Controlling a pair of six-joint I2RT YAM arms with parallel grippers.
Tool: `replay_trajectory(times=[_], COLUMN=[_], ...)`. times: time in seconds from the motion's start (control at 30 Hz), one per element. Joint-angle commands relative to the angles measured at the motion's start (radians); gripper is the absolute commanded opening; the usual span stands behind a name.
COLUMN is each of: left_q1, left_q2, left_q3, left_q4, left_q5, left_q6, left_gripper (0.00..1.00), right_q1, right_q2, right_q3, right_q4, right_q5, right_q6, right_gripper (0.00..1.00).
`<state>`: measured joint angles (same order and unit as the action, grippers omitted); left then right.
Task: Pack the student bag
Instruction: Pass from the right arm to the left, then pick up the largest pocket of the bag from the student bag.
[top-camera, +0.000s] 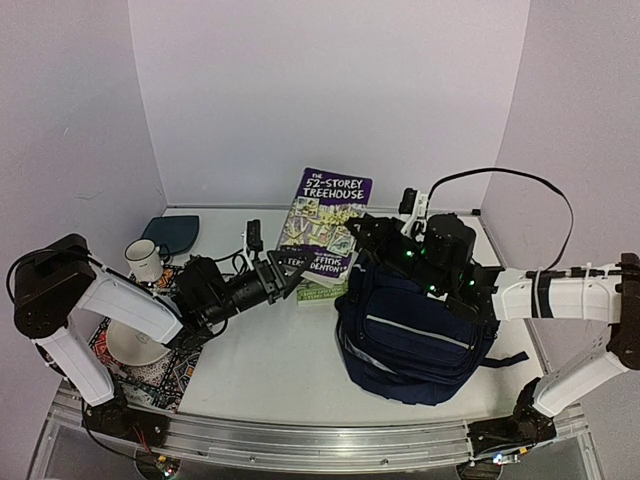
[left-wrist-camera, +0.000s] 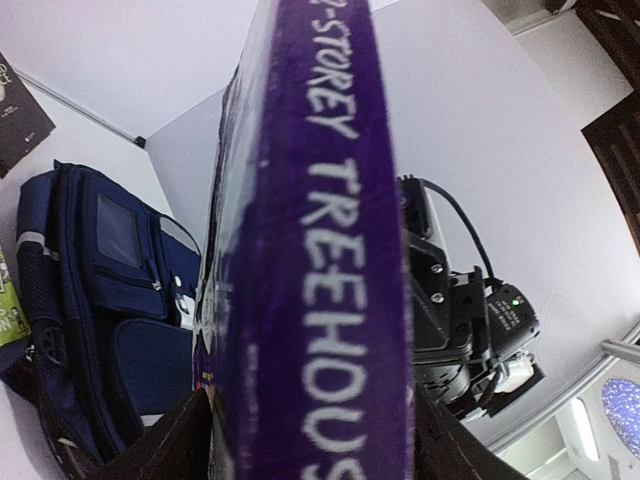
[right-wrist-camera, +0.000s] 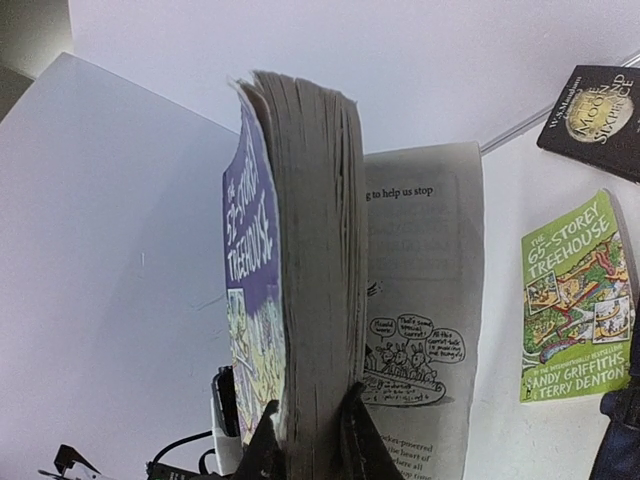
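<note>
the right gripper (right-wrist-camera: 312, 425) is clenched on the page edge of the purple book (right-wrist-camera: 300, 230), holding it upright. the left gripper (left-wrist-camera: 310, 440) straddles the book's spine, a finger on either side; whether they press it i cannot tell. the student bag (top-camera: 415, 335) lies on the table (top-camera: 270, 370) under the right arm, beside a green book (right-wrist-camera: 575, 300).
</note>
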<state>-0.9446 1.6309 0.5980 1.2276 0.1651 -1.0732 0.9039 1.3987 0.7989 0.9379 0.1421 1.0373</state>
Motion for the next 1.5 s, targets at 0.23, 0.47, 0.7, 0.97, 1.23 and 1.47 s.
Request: replay_trajectory(times=[0.23, 0.47, 0.7, 0.97, 1.23, 1.47], left_q1=[-0.009, -0.001, 0.074, 0.175, 0.234, 0.294], left_q2=[-0.003, -0.037, -0.044, -0.073, -0.149, -0.183], left_q3=[0.028, -0.023, -0.098, -0.154, -0.137, -0.124], left_q4=[0.226, 0.23, 0.216, 0.083, -0.177, -0.308], left_q5=[0.034, -0.008, 0.041, 0.156, 0.223, 0.303], left_q6=[-0.044, -0.039, -0.094, -0.138, -0.085, -0.068], left_gripper=[0.24, 0.0, 0.0, 0.0, 0.0, 0.0], right_q1=[0.001, 0.0, 0.001, 0.0, 0.069, 0.134], right_q2=[-0.01, 0.0, -0.065, -0.095, -0.044, 0.005], right_q3=[-0.016, 0.019, 0.119, 0.252, 0.32, 0.285], right_q4=[0.121, -0.038, -0.532, -1.145, -1.533, -1.614], right_q5=[0.049, 0.004, 0.001, -0.013, -0.049, -0.123], right_q6=[-0.009, -0.116, -0.362, -0.609, -0.746, -0.778], right_gripper=[0.0, 0.2, 0.42, 0.61, 0.66, 0.67])
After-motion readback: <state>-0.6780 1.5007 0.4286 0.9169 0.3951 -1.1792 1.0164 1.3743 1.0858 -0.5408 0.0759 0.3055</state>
